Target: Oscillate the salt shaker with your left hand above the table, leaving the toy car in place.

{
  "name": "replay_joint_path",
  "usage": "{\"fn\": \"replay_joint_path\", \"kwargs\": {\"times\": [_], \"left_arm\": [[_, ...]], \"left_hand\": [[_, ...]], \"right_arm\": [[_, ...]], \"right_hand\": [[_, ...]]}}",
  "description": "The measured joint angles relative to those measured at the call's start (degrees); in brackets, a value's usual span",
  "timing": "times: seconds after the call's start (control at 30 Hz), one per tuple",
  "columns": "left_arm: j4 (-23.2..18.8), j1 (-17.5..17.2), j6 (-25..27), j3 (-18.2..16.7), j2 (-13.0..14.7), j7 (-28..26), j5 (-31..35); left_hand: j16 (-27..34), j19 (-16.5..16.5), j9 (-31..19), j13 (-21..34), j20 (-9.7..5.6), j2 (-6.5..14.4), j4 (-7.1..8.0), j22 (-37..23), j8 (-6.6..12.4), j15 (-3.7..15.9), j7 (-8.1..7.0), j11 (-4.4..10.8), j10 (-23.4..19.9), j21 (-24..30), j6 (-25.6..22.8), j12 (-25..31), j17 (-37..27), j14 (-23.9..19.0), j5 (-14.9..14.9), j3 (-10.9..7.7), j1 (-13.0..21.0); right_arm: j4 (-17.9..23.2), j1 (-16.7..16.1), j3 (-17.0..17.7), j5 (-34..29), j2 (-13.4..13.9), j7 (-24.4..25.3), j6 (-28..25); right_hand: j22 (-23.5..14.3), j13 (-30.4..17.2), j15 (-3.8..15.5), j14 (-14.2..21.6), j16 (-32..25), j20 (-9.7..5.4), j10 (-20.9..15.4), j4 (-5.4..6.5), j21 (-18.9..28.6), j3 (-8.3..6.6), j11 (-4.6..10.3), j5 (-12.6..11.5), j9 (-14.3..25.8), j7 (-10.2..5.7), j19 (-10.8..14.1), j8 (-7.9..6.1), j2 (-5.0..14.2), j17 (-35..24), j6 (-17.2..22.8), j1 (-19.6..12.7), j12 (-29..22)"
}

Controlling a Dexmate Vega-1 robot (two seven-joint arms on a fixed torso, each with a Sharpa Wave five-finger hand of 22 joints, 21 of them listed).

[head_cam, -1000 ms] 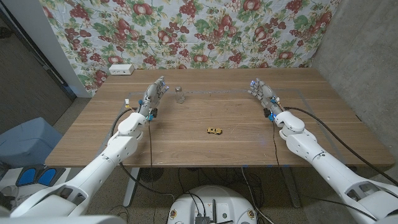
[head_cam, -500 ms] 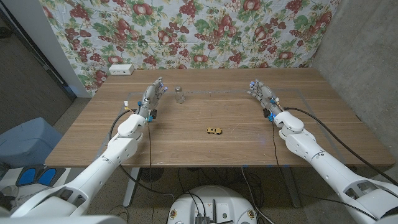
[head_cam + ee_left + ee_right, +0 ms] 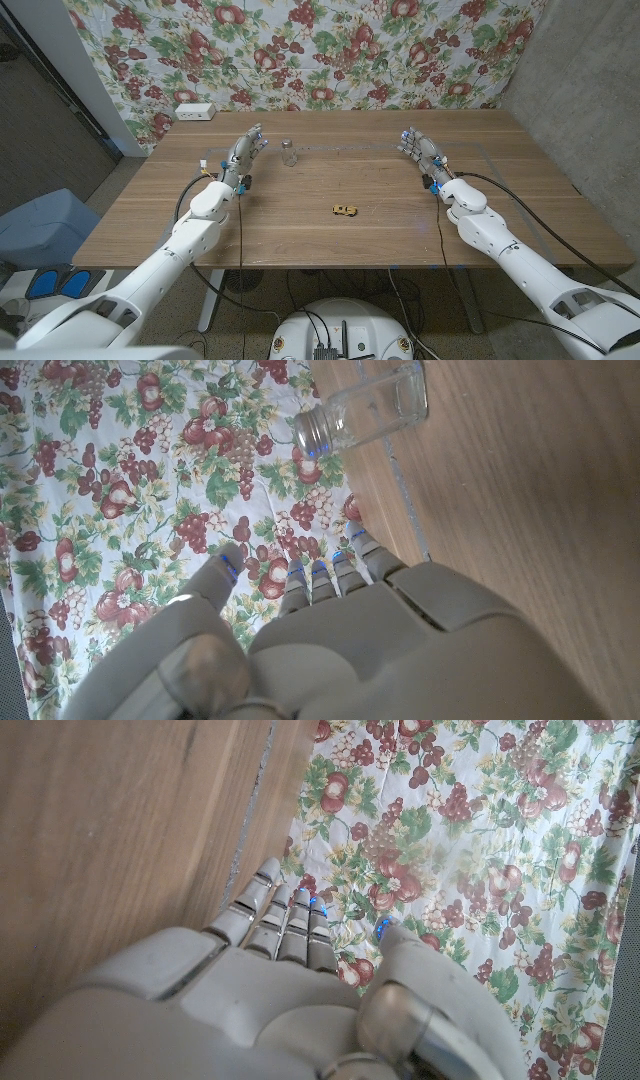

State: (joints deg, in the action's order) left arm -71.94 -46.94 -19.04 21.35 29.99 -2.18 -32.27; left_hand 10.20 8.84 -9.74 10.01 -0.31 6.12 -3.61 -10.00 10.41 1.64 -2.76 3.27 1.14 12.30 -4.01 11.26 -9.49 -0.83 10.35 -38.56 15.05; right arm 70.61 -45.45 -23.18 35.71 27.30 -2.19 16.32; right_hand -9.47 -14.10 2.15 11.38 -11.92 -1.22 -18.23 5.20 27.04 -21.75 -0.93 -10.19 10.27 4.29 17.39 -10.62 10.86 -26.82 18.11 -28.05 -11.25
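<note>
Left hand [image 3: 243, 156], empty with fingers extended, stands near the salt shaker [image 3: 288, 152] — the upright shaker lies at its three o'clock on the counter [image 3: 330, 240], apart. Right hand [image 3: 424, 153], also empty, is farther; toy car [image 3: 345, 210] sits toward six o'clock of the shaker.

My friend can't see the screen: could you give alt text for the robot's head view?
Two robot arms reach over a wooden table; the left hand is beside an upright glass salt shaker, not holding it. A small toy car sits mid-table.
</note>
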Motion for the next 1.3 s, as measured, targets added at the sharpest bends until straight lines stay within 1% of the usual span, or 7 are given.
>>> {"fn": "replay_joint_path", "kwargs": {"times": [0.23, 0.4, 0.63, 0.83, 1.03, 1.17, 1.3], "left_arm": [[-1.33, 0.63, 2.14, 0.92, 1.63, -2.44, 3.58], [-1.89, 1.1, 3.19, 1.57, 2.61, -3.34, 5.55], [-2.7, 1.91, 4.92, 2.8, 3.85, -5.1, 9.18], [-3.27, 2.42, 6.22, 3.66, 4.61, -6.3, 11.77], [-3.74, 2.95, 7.36, 4.47, 5.27, -6.84, 13.6], [-3.9, 3.25, 7.9, 4.86, 5.59, -6.78, 14.39], [-4.35, 3.71, 8.75, 5.44, 6.12, -6.39, 15.5]], "left_hand": [[0.0, 0.0, -0.24, 0.0, 0.0, -0.38, -3.58, 0.0, 0.19, 0.0, -0.32, 0.0, 0.0, -0.24, 0.33, 0.0, 0.0, 0.0, 0.0, -0.44, 2.17], [0.0, 0.31, -0.28, -0.01, 0.31, -0.6, -4.8, 0.0, 0.19, 0.0, -0.62, 0.0, 0.0, -0.24, 1.06, 0.0, 0.0, 0.0, 0.0, -0.57, 3.01], [0.0, 0.62, -0.28, -0.01, 0.0, -0.6, -5.68, 0.0, 0.19, 0.0, -0.62, 0.32, 0.33, -0.24, 1.06, 0.0, 0.01, 0.0, 0.0, -0.64, 3.92], [0.0, 0.62, -0.27, -0.01, 0.0, -0.83, -6.14, 0.0, 0.19, 0.22, -0.62, 0.32, 0.33, -0.24, 1.05, 0.0, 0.01, -0.21, -0.22, -0.64, 4.14], [0.0, 0.77, -0.27, -0.01, -0.15, -1.14, -6.38, 0.01, 0.19, 0.21, -0.29, 0.32, 0.32, -0.24, 1.38, -0.25, 0.01, -0.21, -0.22, -0.41, 4.44], [0.0, 0.92, -0.27, 0.29, -0.31, -2.39, -7.1, 0.01, 0.19, 0.21, -0.74, 0.42, 0.86, -0.24, 2.29, -0.4, 0.01, -0.21, -0.31, 0.32, 5.66], [0.0, 0.92, -0.27, 0.3, -0.31, -5.41, -7.25, 0.01, 0.19, 0.18, -0.97, 0.62, 1.88, -0.46, 3.56, -0.64, -0.22, 0.25, -0.62, 1.8, 5.66]], "right_arm": [[0.92, -0.53, -0.04, -0.4, -0.04, 0.93, 0.06], [1.47, -0.94, -0.04, -0.6, -0.01, 1.44, 0.16], [2.08, -1.39, -0.04, -0.9, 0.12, 1.98, 0.29], [2.41, -1.53, -0.04, -1.24, 0.28, 2.28, 0.31], [2.68, -1.56, -0.12, -1.57, 0.43, 2.6, 0.31], [2.73, -1.56, -0.14, -1.67, 0.49, 2.67, 0.31], [2.73, -1.56, -0.14, -1.73, 0.55, 2.68, 0.31]], "right_hand": [[0.0, 0.27, 0.0, 0.0, 0.0, 0.0, 0.0, -0.48, -0.42, 0.01, 0.0, 0.0, 0.0, 0.21, 0.0, -0.45, -0.53, 0.27, 0.21, 0.53, 0.0], [0.0, 0.27, 0.0, 0.0, 0.0, 0.41, 0.0, -0.46, -0.42, -0.01, 0.0, 0.0, 0.0, 0.31, 0.41, -0.45, -0.53, 0.26, 0.31, 0.53, -0.22], [0.01, 0.54, 0.0, 0.0, 0.0, 0.41, 0.0, -0.7, -0.86, -0.24, 0.0, 0.0, 0.29, 0.31, 0.41, -0.45, -0.53, 0.26, 0.31, 0.53, -0.23], [0.01, 0.54, 0.0, -0.01, 0.0, 0.41, 0.01, -1.18, -0.86, -0.24, 0.01, 0.0, 0.29, 0.31, 0.4, -0.45, -0.53, 0.55, 0.31, 0.52, -0.23], [0.01, 0.54, -0.21, 0.2, -0.43, 0.41, 0.01, -1.18, -0.86, -0.24, 0.01, 0.0, 0.29, 0.31, 0.4, -0.45, -0.53, 0.55, 0.3, 0.52, -0.22], [0.01, 0.54, -0.21, 0.2, -0.43, 0.41, -0.23, -1.34, -1.19, -0.39, 0.24, 0.0, 0.28, -0.01, 0.41, -0.45, -0.53, 0.55, 0.62, 0.52, -0.23], [0.01, 0.8, -0.21, 0.2, -0.43, 0.62, -0.72, -1.73, -1.19, -0.31, 0.11, 0.0, 0.28, -0.01, 0.61, -0.45, -0.53, 0.54, 0.62, 0.52, -0.22]]}}
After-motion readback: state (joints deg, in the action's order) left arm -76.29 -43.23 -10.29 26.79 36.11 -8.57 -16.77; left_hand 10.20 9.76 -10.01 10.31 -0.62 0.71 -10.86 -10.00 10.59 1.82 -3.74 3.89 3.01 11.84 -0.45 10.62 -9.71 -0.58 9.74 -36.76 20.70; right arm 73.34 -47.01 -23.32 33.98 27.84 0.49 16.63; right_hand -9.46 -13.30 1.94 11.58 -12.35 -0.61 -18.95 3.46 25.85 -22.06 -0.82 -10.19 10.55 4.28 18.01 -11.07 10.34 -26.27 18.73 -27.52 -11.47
